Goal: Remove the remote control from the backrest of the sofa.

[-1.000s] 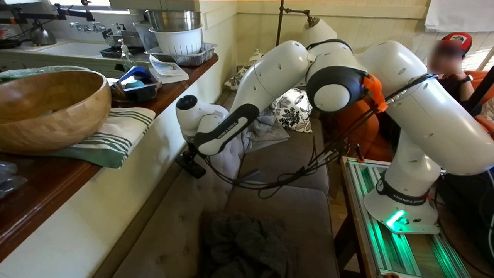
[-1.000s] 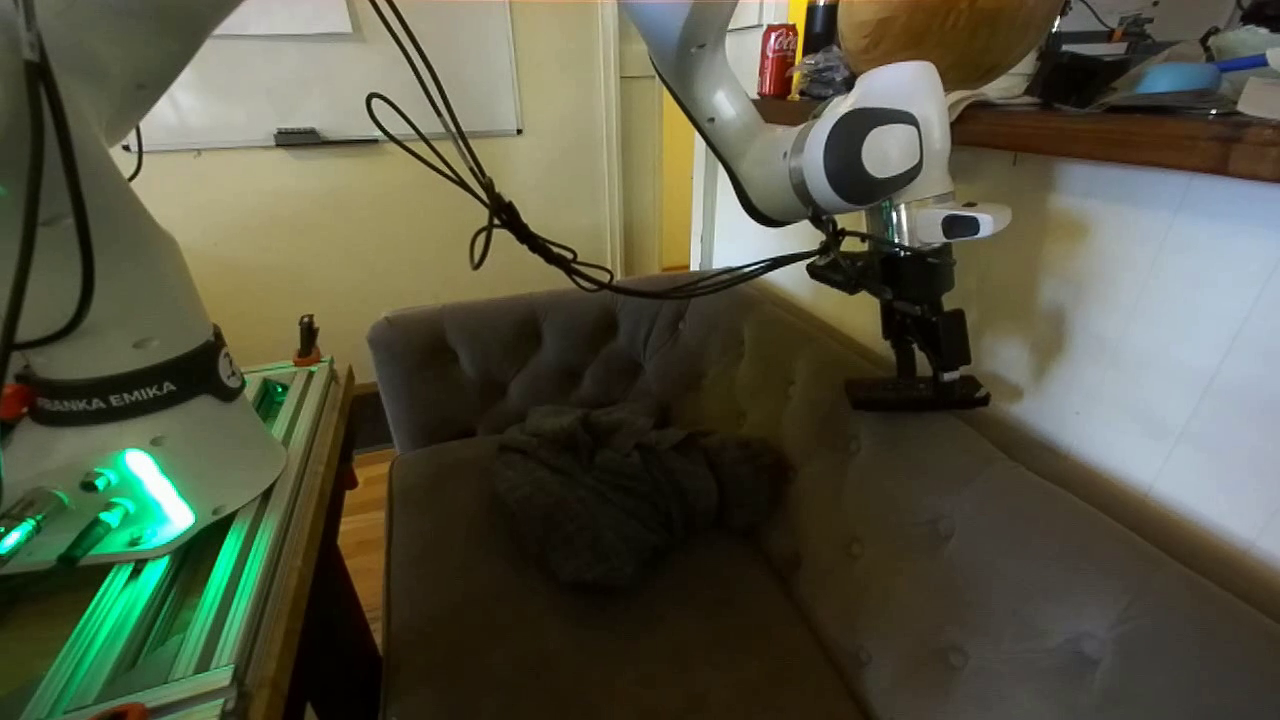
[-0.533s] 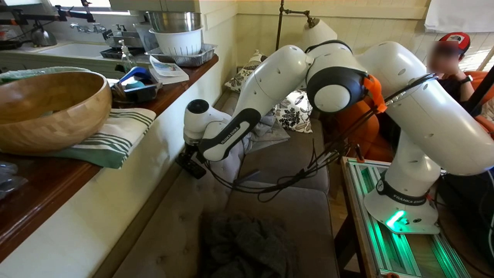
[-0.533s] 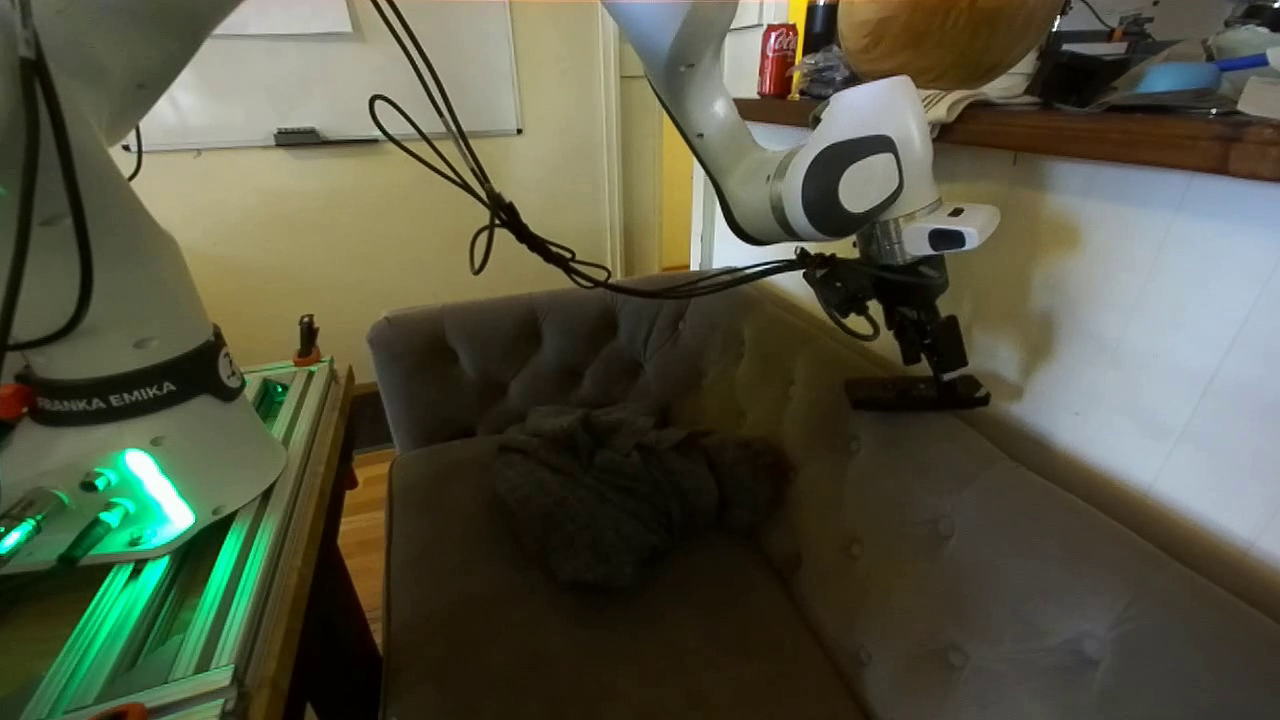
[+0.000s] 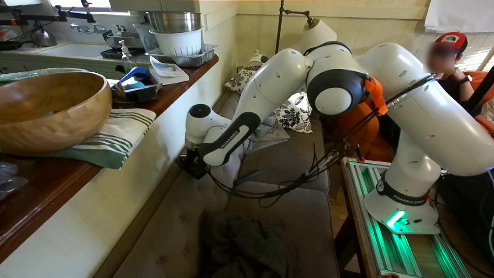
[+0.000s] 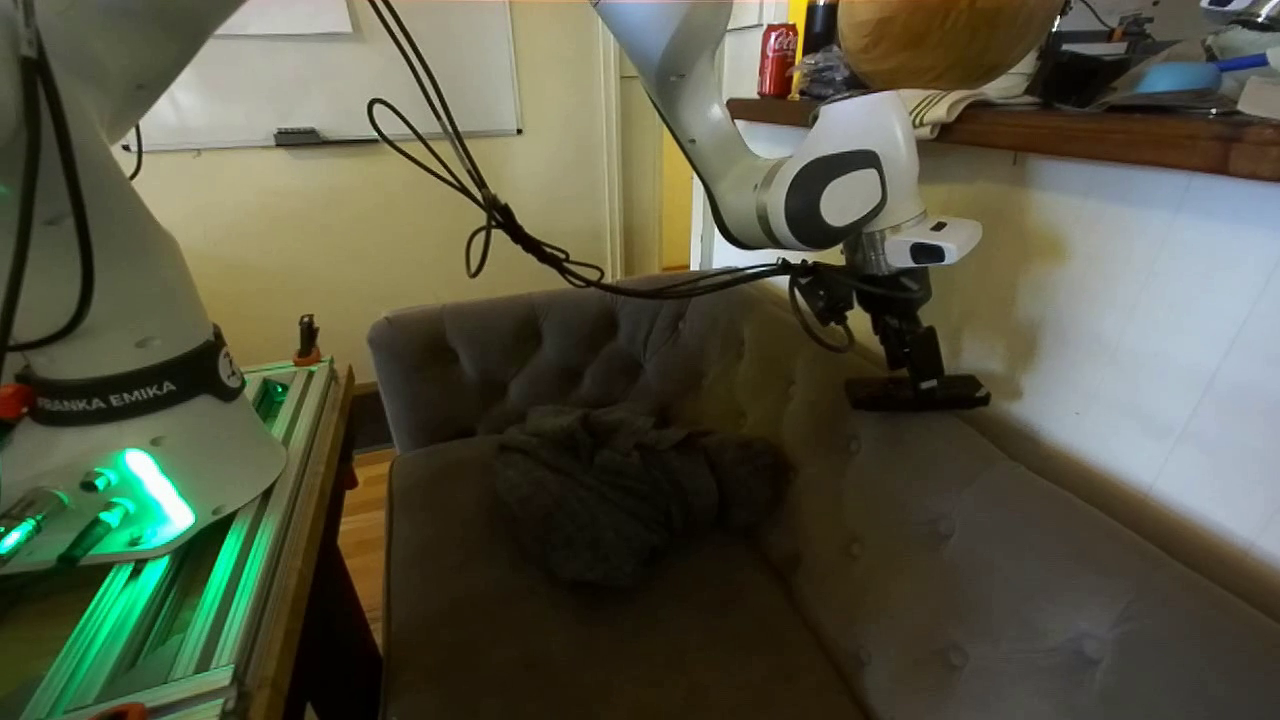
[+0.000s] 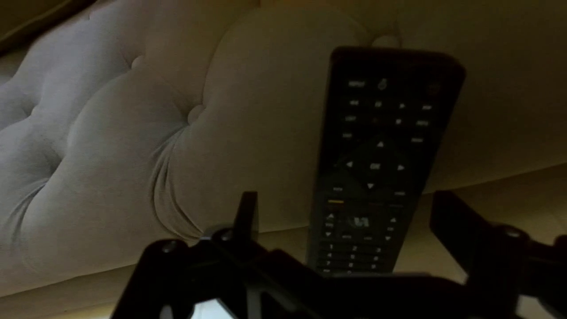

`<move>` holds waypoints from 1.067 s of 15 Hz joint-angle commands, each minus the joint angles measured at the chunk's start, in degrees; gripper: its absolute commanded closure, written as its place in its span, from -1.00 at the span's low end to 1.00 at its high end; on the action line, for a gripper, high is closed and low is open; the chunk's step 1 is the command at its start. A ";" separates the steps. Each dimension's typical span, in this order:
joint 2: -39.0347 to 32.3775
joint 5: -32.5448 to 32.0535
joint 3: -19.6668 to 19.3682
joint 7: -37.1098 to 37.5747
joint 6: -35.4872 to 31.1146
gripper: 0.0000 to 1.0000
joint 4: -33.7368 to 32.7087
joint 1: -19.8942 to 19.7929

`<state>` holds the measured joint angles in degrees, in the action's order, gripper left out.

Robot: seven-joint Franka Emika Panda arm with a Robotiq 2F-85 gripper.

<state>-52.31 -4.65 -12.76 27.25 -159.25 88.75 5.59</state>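
The black remote control [image 7: 381, 155] lies on top of the tufted grey-brown backrest [image 6: 1000, 530] of the sofa [image 6: 580, 650]. It also shows in both exterior views [image 6: 960, 392] [image 5: 197, 173], partly covered by the gripper. My gripper [image 7: 345, 201] is open, with one finger on each side of the remote's lower half. Gaps show between each finger and the remote. The remote's bottom end is hidden behind the gripper body. In an exterior view the tilted gripper [image 6: 920, 368] is right down at the remote; contact cannot be told.
A wall and a wooden ledge [image 6: 1100, 140] run behind the backrest. A wooden bowl [image 5: 54, 112] and striped towel [image 5: 115, 131] stand on the ledge. A dark blanket [image 6: 620, 500] lies on the seat. Cables [image 5: 266, 193] hang from the arm. A person [image 5: 449, 58] sits behind.
The arm has come down and the gripper has tilted, its fingers lowering onto the remote's place. The wrist shifted left in an exterior view. The remote has not moved.
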 commanded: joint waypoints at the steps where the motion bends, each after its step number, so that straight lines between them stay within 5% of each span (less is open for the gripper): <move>1: -0.65 1.97 -0.87 -0.06 -0.32 -1.00 0.10 1.15; 9: -3.21 2.46 -1.37 0.27 1.83 -1.00 -2.25 1.31; 10: -3.46 2.53 -1.44 0.29 1.91 -0.50 -2.46 1.30; 16: -4.05 2.58 -2.01 0.58 2.62 0.22 -3.17 1.60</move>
<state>-55.05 -3.55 -13.31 27.48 -158.48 87.76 6.19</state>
